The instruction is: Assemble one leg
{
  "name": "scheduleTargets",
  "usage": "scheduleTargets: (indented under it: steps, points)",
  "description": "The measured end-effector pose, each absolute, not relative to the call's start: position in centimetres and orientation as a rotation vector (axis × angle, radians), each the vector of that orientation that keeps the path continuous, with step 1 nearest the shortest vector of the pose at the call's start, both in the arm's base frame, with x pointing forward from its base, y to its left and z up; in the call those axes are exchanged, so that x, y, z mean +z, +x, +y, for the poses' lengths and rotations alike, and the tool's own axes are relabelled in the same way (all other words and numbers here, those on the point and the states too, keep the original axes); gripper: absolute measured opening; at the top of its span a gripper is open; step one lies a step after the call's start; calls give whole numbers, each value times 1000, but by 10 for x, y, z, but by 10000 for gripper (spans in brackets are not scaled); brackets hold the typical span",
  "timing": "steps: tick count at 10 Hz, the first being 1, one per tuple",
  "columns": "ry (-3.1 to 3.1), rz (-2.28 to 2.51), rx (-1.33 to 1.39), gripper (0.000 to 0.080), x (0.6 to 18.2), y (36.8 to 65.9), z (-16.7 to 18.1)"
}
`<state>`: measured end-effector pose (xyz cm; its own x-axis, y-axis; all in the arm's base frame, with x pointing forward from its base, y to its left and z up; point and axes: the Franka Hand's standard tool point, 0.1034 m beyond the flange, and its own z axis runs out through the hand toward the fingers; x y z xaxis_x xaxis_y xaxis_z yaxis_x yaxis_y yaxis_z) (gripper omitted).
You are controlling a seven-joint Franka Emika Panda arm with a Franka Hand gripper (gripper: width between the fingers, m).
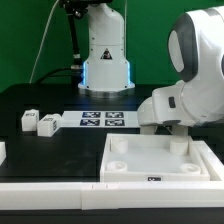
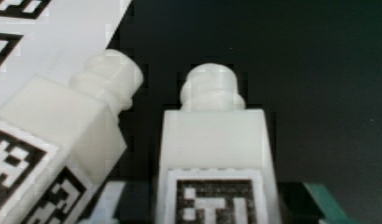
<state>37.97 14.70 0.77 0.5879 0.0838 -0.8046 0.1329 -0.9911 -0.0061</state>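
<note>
A: See the leg [image 2: 214,150]?
B: Yes. Lying on the desk [image 2: 312,60] close by the marker board [image 2: 46,30], right in the claw [image 1: 162,122]. With the round knob end away from the claw and the tag face up.
A: Alone there?
B: No. Just beside a second leg [image 2: 72,125], nearer the marker board and tipped a bit. Maybe touching low down; hard to tell.
A: Any more?
B: A third leg [image 1: 28,120] and a fourth leg [image 1: 47,124], close to the marker board, off its end on the exterior view's left.
A: Claw open or closed?
B: Can't tell. Only dark bits on both sides of the leg in the wrist view, and no sight of the tips in the exterior view.
A: Heavy?
B: Probably not. Small and plastic, so likely light. Looks hard, not squishy. Smooth too, so maybe slippy.
A: Where to grab?
B: Best on the two flat sides of the blocky part, near the middle. Not on the round knob; could slide off there. Go slow by the second leg; could bump it.
</note>
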Motion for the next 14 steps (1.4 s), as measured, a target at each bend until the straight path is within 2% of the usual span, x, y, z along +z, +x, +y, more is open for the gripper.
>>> scheduleTargets:
  steps: [3, 4, 6, 7, 10, 12, 14]
  points:
    - [2756, 228, -1396, 287, 56, 400, 141]
    - [2765, 225, -1390, 287, 65, 408, 138]
    - [2821, 238, -1301, 287, 67, 418, 140]
    - [2898, 236, -1156, 287, 60, 429, 144]
    - [3056, 231, -728, 287, 65, 432, 141]
    - [3123, 209, -452, 287, 85, 446, 135]
    - [3164, 195, -211, 287, 94, 456, 127]
